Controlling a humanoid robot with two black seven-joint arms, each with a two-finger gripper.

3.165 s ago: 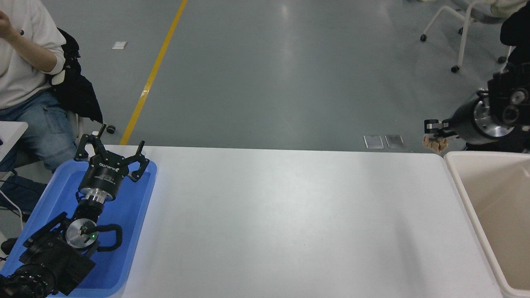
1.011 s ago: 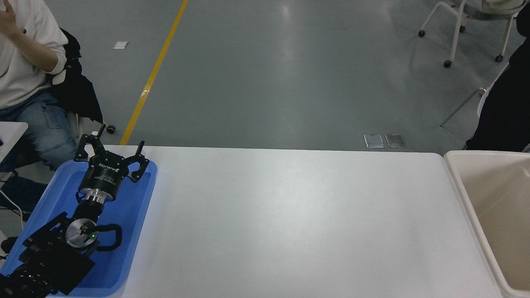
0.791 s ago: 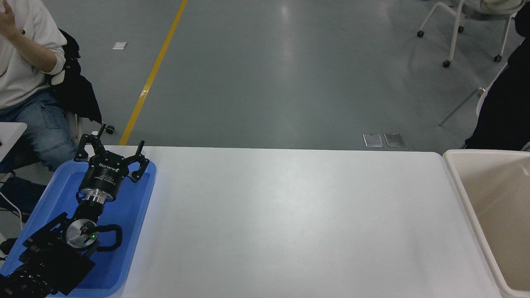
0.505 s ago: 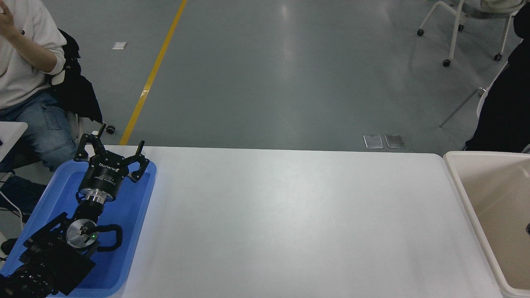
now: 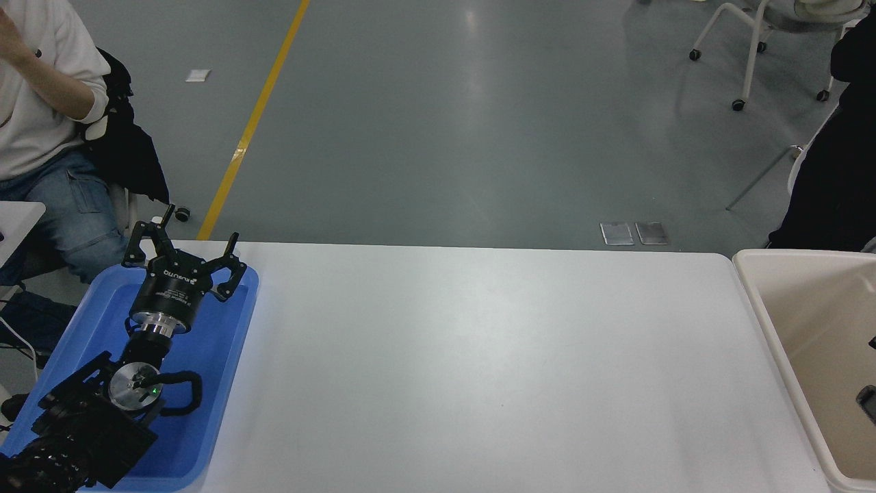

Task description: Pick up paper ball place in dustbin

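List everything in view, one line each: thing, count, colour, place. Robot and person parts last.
table: one, white, centre
tray: one, bright blue, table's left end
dustbin: one, cream-beige, right edge
paper ball: none visible
floor line: one, yellow, upper left
floor plates: two, grey, beyond the table
wheeled chair: one, white frame, upper right
seated person: one, white top, blue jeans, upper left
left gripper: one, black, open, over the tray
right gripper: black sliver at right edge, over the dustbin

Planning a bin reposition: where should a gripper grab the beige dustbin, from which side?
Probably the rounded rim of the dustbin, on its long edge beside the table, coming down from above, straddling the lip. The walls are smooth and sloped, offering no other hold; its right side is out of frame.
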